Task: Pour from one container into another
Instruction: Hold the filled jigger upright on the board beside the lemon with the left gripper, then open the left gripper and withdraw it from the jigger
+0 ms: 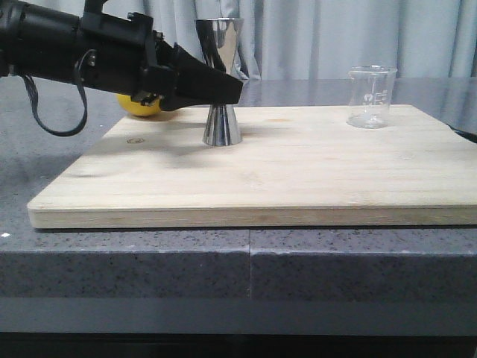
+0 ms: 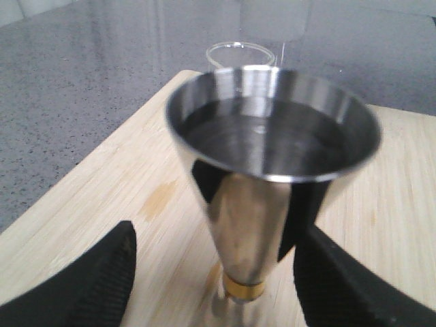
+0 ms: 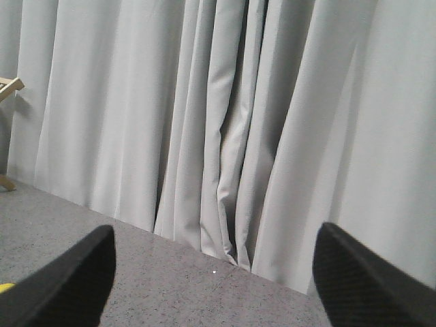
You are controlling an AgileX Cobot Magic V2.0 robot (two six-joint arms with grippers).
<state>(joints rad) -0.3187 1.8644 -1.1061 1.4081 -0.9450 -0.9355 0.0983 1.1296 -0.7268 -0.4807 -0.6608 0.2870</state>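
At centre-left of the front view, the left gripper [image 1: 223, 89] stands part open, its pads either side of the steel jigger [image 1: 221, 82] without touching. Its arm slants down from upper left. The glass beaker [image 1: 370, 97] stands far right on the wooden board [image 1: 283, 171]. The right gripper [image 3: 214, 286] gapes wide, holding nothing, facing a curtain [image 3: 238, 122].

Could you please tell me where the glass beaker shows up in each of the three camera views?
Front view: the glass beaker stands at the far right of the wooden board.
Left wrist view: only its rim shows behind the steel jigger.
Right wrist view: not in it.
Shared landmark: the jigger, between the left gripper fingers.
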